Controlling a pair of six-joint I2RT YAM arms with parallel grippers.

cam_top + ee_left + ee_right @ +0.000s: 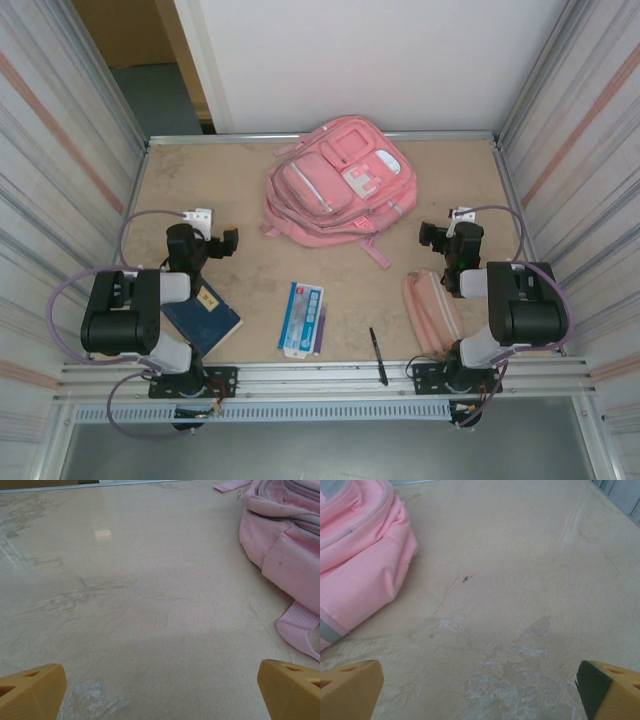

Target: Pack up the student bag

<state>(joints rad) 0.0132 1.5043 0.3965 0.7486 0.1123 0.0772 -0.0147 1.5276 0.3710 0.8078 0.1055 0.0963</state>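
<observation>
Student bag point(340, 185) lying flat, left fingers point(30, 692) and right fingers point(347, 687) spread (empty), pen point(377, 355) seen overhead

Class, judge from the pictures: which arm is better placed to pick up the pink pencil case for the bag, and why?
Right, probably. The pencil case lies close to the open right end effector; the open left end effector is far across the table.
</observation>
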